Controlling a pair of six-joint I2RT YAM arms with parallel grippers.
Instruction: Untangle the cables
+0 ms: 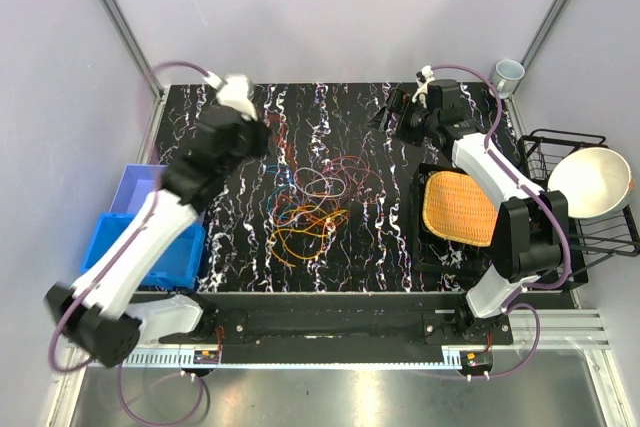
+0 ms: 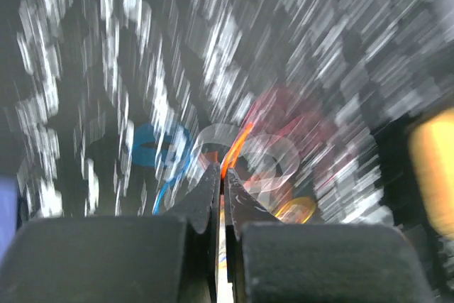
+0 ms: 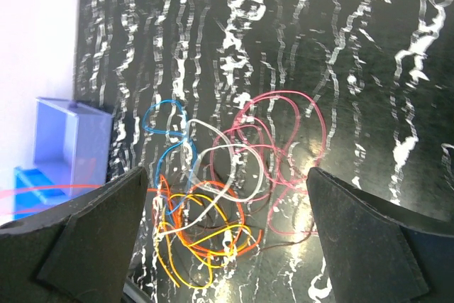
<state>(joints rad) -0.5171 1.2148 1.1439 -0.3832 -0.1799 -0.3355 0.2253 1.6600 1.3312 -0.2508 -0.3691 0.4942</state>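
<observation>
The black, white-veined marble-patterned counter (image 1: 360,152) fills the middle of the top view. A bright blue plastic bin (image 1: 150,252) sits at its left edge, and a black tray holding an orange woven mat (image 1: 458,209) at its right. The tangle of thin flexible cables (image 1: 312,203), looped in orange, yellow, red, blue and pale white, lies near the counter's centre, between the two arms. The right pincer (image 3: 223,174) hangs spread wide above it, grasping nothing. The left pincer (image 2: 222,168), above the tangle's upper-left edge, is clenched on an orange strand (image 2: 237,148), seen blurred.
</observation>
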